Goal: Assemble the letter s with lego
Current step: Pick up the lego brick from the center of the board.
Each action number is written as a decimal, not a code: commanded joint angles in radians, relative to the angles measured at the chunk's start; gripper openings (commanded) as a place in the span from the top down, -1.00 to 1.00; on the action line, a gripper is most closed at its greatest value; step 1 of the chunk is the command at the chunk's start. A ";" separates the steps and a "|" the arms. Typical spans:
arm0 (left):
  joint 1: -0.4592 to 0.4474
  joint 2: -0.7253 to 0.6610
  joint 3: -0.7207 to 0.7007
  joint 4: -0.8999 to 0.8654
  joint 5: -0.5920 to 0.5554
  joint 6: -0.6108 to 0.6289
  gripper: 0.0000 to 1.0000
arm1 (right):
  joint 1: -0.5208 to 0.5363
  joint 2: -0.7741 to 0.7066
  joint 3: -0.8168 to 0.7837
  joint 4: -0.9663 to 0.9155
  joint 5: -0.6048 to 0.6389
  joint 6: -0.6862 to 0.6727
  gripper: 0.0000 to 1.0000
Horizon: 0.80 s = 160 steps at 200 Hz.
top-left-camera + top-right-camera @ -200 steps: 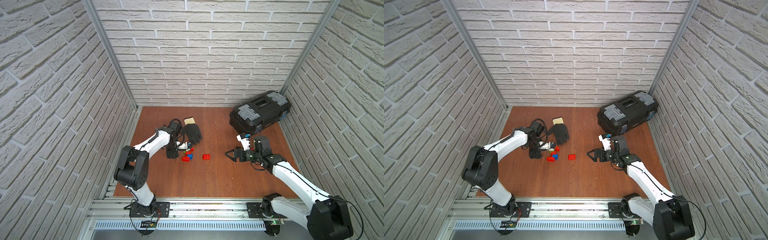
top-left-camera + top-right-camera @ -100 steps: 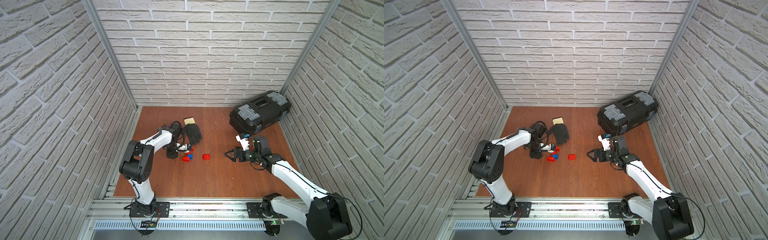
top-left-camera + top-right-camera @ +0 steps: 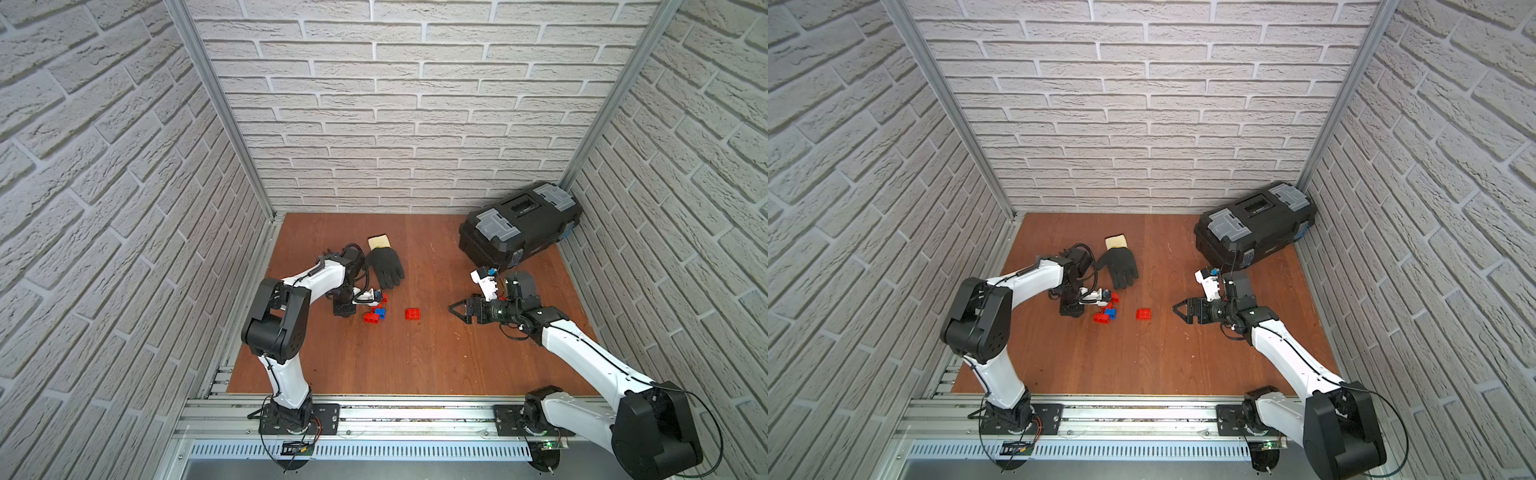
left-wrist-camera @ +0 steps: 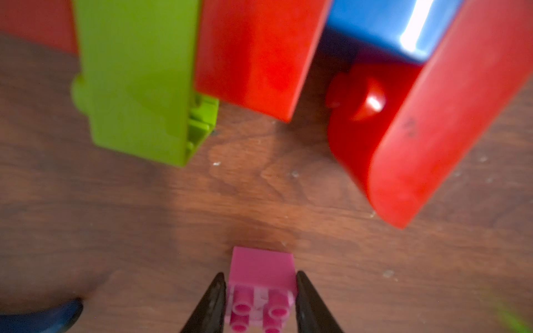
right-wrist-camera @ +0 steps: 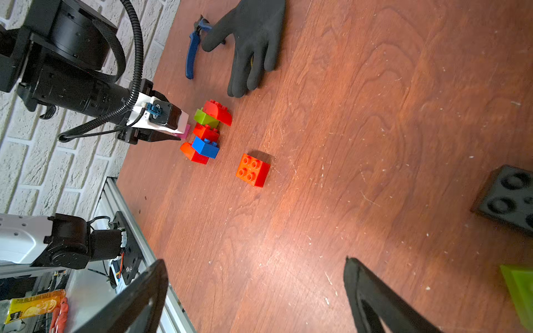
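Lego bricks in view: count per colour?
red bricks: 4
lime green bricks: 2
blue brick: 1
pink brick: 1
black brick: 1
Total: 9

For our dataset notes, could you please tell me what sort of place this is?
Probably a robot lab test cell: white brick-pattern wall panels box in a brown wooden tabletop, and two white robot arms stand on an aluminium rail at its front edge.

No legible text anywhere; print on yellow packet point(image 5: 35, 305) illegible.
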 commanded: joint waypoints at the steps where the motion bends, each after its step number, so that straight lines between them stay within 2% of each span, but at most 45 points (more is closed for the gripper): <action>1: 0.007 0.015 -0.003 -0.024 0.000 -0.003 0.26 | -0.006 -0.002 -0.012 0.032 -0.019 -0.016 -0.91; 65: 0.005 0.007 0.033 -0.061 0.009 -0.076 0.44 | -0.006 -0.004 -0.011 0.037 -0.017 -0.010 -0.91; 94: -0.001 -0.024 0.074 -0.089 0.060 -0.238 0.45 | -0.006 -0.006 -0.010 0.045 -0.017 0.001 -0.91; 122: -0.057 -0.071 0.080 -0.099 0.060 -0.345 0.43 | -0.006 0.001 -0.002 0.049 -0.020 0.008 -0.90; 160: -0.126 -0.089 0.141 -0.168 0.063 -0.616 0.41 | -0.006 0.010 0.004 0.058 -0.028 0.026 -0.90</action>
